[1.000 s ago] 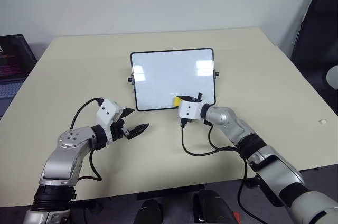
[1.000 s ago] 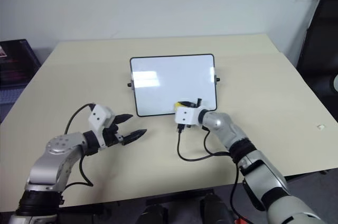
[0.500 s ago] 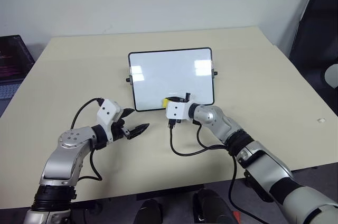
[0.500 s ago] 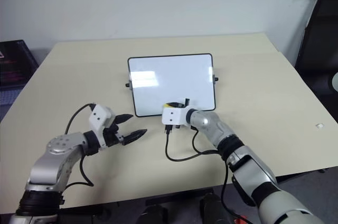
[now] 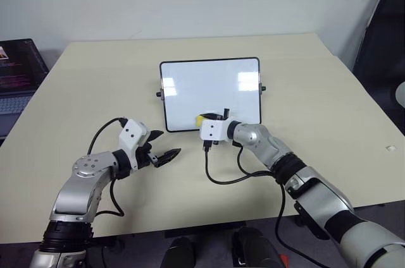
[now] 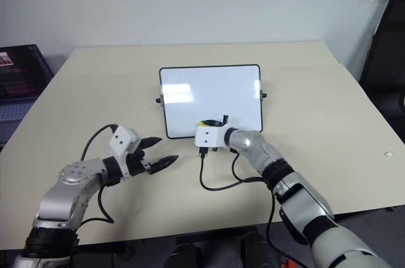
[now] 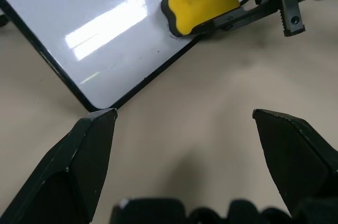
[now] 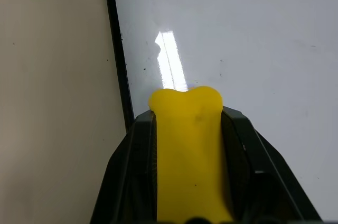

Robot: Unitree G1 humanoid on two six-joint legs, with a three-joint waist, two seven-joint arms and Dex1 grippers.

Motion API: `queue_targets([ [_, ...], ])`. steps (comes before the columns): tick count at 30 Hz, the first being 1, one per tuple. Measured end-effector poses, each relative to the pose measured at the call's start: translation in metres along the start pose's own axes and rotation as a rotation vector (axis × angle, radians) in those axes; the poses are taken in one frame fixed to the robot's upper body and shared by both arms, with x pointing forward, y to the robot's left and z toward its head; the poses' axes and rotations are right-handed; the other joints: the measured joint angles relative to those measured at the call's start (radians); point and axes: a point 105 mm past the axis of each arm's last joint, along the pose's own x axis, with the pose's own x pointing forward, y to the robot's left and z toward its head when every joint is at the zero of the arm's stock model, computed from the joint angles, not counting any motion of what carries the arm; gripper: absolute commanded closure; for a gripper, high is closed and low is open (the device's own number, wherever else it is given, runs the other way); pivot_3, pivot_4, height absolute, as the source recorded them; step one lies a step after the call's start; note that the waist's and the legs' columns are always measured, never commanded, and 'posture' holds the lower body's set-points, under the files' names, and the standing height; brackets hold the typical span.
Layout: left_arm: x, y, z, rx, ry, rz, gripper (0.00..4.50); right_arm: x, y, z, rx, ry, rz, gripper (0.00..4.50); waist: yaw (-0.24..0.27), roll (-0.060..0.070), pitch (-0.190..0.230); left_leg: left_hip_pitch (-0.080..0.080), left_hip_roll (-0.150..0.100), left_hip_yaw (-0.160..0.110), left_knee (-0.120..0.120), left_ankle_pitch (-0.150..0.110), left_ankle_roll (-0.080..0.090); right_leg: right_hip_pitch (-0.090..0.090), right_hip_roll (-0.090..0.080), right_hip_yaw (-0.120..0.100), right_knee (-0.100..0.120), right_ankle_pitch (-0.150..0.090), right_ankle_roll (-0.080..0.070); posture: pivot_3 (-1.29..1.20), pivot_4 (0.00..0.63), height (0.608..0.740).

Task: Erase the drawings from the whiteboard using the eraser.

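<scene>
The whiteboard (image 5: 209, 85) stands propped up in the middle of the table, with a black frame and side knobs. No drawings are in view; the board's face is white with glare patches and a few tiny specks. The yellow eraser (image 5: 204, 118) rests against the board just inside its lower edge, left of centre, and my right gripper (image 5: 212, 117) is shut on it. The right wrist view has the eraser (image 8: 190, 150) clamped between the black fingers. My left gripper (image 5: 166, 143) is open above the bare table, in front of the board's lower left corner. Its wrist view takes in that corner and the eraser (image 7: 203, 2).
A dark laptop (image 5: 16, 72) sits at the table's far left edge. A black chair (image 5: 386, 40) stands beyond the right side. A small white scrap (image 5: 389, 148) lies near the right edge. A black cable (image 5: 221, 176) loops on the table under my right wrist.
The right gripper slid the eraser a little to the left along the board's lower edge, then held there. The whole picture shifted slightly. The left arm kept still.
</scene>
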Motion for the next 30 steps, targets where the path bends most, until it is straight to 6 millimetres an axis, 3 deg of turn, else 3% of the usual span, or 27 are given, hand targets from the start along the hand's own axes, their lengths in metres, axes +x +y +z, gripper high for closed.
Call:
queue_targets([
  [7,0.002,0.000,0.003,0.003,-0.009,-0.002,0.00,-0.029,0.001,-0.027,-0.019,0.051,-0.014,3.23,0.018,0.000,0.000,0.000,0.000,0.000,0.000,0.000,0.000,0.001,0.000,-0.001,-0.001,0.000,0.000,0.00,0.150,0.740],
  [14,0.005,-0.002,0.009,0.017,-0.022,-0.027,0.00,-0.047,-0.002,-0.036,-0.008,0.091,-0.009,3.23,0.018,0.000,0.000,-0.001,0.000,0.000,0.000,0.000,0.000,0.000,0.000,-0.001,-0.003,0.000,0.000,0.00,0.150,0.740],
  [19,0.008,-0.007,0.008,0.019,-0.016,-0.067,0.00,-0.062,-0.006,-0.036,0.178,0.091,-0.032,3.23,0.018,0.001,0.001,-0.010,0.001,-0.003,0.000,0.000,0.000,-0.005,0.000,-0.003,-0.006,0.000,0.001,0.00,0.150,0.740],
  [25,0.015,-0.015,0.020,0.051,-0.042,-0.131,0.00,-0.091,-0.026,-0.014,0.433,-0.006,-0.104,3.23,0.026,0.003,0.002,-0.019,0.001,-0.006,-0.004,0.000,0.000,-0.010,-0.004,-0.007,-0.014,0.001,-0.001,0.00,0.150,0.740],
  [30,0.020,-0.028,0.043,0.105,-0.101,-0.211,0.00,-0.134,-0.028,-0.035,0.572,0.074,-0.194,3.23,0.031,0.003,0.002,-0.019,-0.001,-0.006,-0.009,-0.001,-0.001,-0.010,-0.008,-0.007,-0.017,0.000,0.000,0.00,0.150,0.740],
])
